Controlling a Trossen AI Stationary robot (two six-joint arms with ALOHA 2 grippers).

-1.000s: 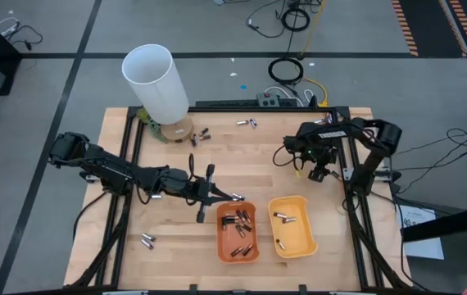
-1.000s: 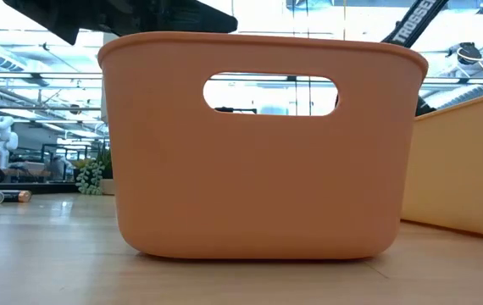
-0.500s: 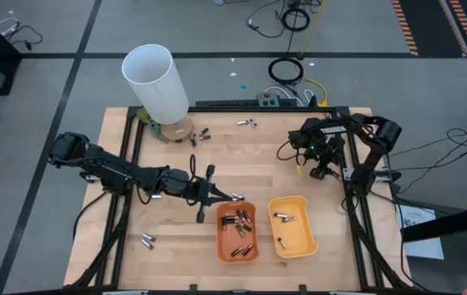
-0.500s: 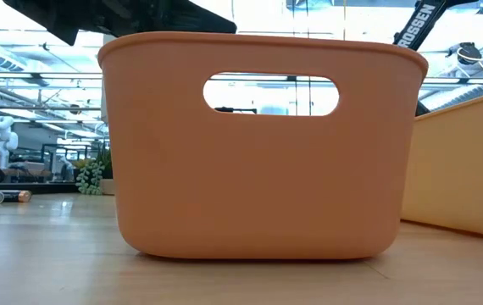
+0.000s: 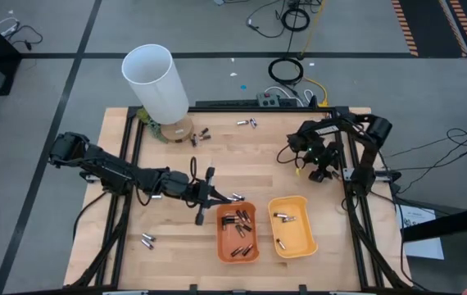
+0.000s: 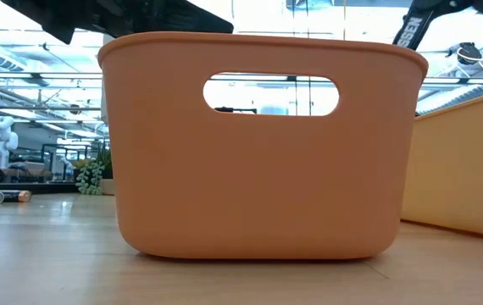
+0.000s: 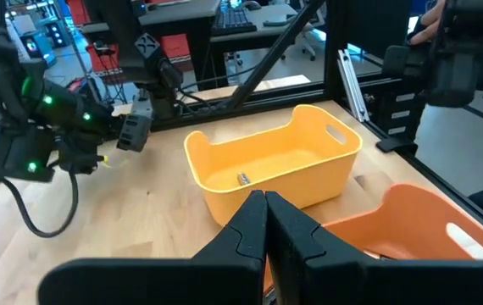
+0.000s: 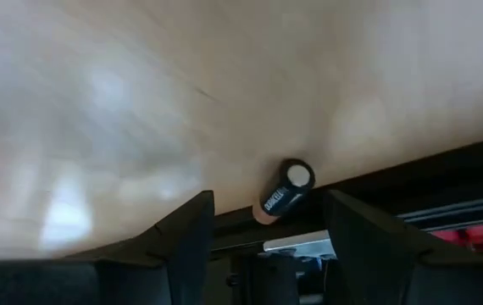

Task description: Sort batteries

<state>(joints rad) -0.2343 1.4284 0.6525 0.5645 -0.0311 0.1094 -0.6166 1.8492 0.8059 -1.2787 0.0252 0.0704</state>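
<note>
Inside two trays [image 5: 292,245]: nine batteries [image 5: 238,230] orange, three yellow.

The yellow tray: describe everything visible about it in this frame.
The yellow tray is a small rounded-rectangular bin of smooth, matte plastic with a slot handle cut into an end wall. It stands upright on the wooden table, at the near right, beside the orange tray; the two do not touch. Three small batteries lie on its floor. Neither gripper touches it.
</note>
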